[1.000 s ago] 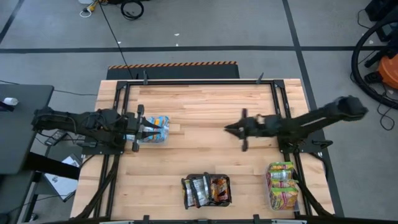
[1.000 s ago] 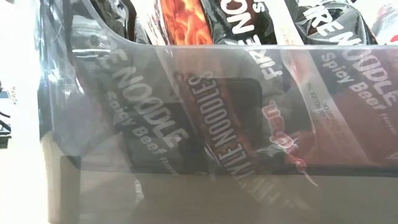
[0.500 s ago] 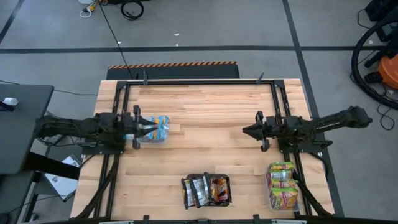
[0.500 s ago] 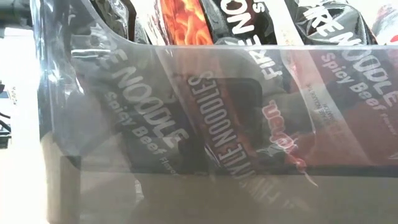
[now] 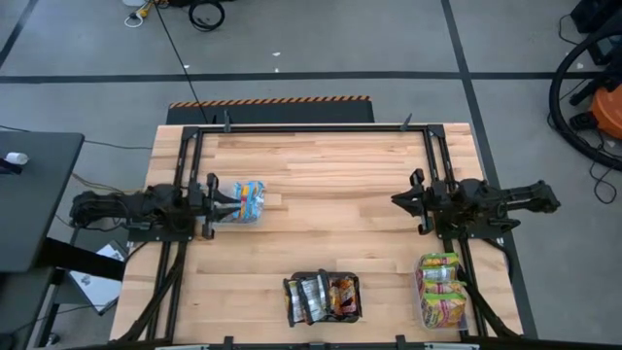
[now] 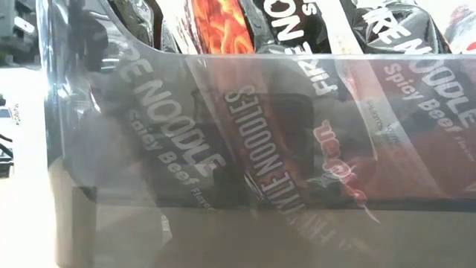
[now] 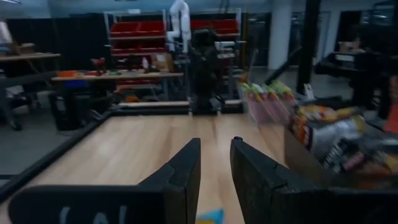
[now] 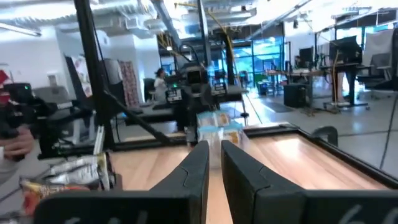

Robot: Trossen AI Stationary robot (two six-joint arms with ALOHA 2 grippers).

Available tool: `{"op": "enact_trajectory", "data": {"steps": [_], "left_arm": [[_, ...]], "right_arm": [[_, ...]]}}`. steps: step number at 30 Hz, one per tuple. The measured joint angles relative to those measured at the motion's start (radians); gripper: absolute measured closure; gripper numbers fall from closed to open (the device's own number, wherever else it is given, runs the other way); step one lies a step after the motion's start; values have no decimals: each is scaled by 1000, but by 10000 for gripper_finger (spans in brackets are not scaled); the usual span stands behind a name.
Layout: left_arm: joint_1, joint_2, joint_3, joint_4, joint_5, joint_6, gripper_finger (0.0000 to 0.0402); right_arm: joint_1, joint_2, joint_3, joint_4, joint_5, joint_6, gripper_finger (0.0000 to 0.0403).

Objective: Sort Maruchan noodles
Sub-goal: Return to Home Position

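The noodles sit grouped by colour, which reads as sorting nearly done: blue-silver packets (image 5: 248, 200) at the table's left, dark and orange-red packets (image 5: 323, 297) in a clear tub (image 6: 74, 216) at the near edge, yellow-green packets (image 5: 440, 289) near right. The left gripper (image 5: 210, 204) hangs just beside the blue-silver stack, fingers slightly apart, holding nothing. The right gripper (image 5: 417, 201) waits mid-right, fingers nearly together, empty. Wrappers read "FIRE NOODLE Spicy Beef" (low view only).

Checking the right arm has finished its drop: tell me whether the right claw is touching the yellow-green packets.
Apart. The high view shows the right claw over bare wood, with clear table between it and the yellow-green packets near the front edge.
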Motion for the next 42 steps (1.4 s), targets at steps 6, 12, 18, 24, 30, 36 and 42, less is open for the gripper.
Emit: {"op": "enact_trajectory", "data": {"steps": [6,12,18,24,30,36,42], "left_arm": [[0,6,-36,25,6,6,308],[0,7,-36,2,7,41,308],[0,7,-36,7,-11,60,308],[0,7,-36,10,-14,60,308],[0,7,-36,11,-14,60,308],[0,7,-36,12,-14,60,308],[0,7,-36,14,-14,60,308]], "right_arm": [[-21,1,0,-28,55,4,355],[-42,6,0,-71,68,-42,355],[-46,7,0,-115,69,-98,355],[-46,6,0,-109,66,-89,355],[-46,6,0,-109,65,-89,355],[-46,6,0,-109,65,-88,355],[-46,6,0,-109,65,-88,355]]}}
